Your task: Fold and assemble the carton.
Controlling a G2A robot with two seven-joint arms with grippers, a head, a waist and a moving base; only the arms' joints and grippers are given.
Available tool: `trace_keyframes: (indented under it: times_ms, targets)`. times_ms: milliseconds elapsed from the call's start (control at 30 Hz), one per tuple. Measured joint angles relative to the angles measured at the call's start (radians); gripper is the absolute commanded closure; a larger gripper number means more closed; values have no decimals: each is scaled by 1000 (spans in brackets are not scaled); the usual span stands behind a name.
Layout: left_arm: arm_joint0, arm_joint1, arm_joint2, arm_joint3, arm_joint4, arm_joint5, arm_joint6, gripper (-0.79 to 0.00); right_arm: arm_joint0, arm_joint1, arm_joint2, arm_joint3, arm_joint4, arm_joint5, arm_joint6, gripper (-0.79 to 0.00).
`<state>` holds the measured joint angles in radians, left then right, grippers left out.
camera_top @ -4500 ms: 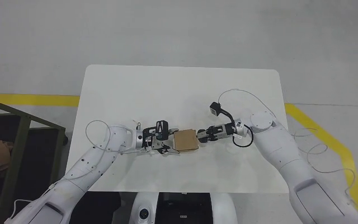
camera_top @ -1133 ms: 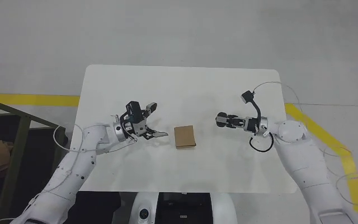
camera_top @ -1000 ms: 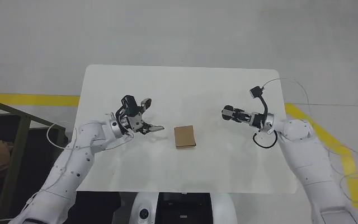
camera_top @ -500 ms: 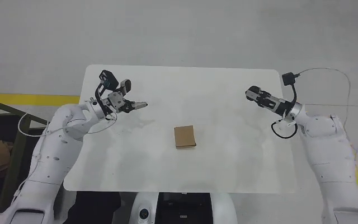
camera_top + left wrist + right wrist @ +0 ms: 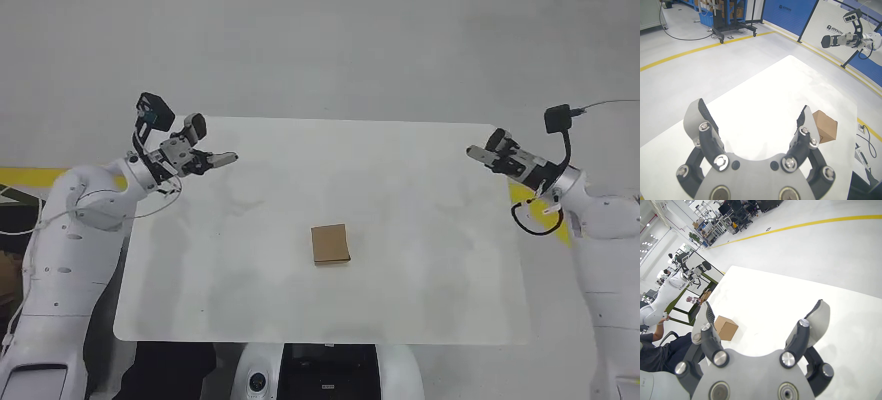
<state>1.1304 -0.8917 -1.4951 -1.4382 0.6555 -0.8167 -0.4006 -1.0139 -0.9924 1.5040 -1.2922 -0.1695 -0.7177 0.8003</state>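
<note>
Top view: the carton (image 5: 330, 243) sits folded shut on the table (image 5: 420, 170), about midway between the left and right edges and closer to the near edge. The left gripper (image 5: 212, 144) hangs over the far left corner and the right gripper (image 5: 482, 145) by the far right corner, both well away from the carton.

Left wrist view: fingers (image 5: 704, 113) spread wide, nothing between them, and the carton (image 5: 826, 126) is out on the table past one fingertip.

Right wrist view: same deal, fingers (image 5: 706, 313) splayed and empty, with the carton (image 5: 726, 327) sitting beyond.
</note>
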Motion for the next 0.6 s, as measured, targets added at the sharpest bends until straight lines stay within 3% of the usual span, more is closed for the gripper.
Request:
trace_keyframes:
  times_ms: [600]
  targets:
    - [11,8,-23,-11,-7,-12,-18,-784,7,8,-2,-27,-35,35,-25,-784]
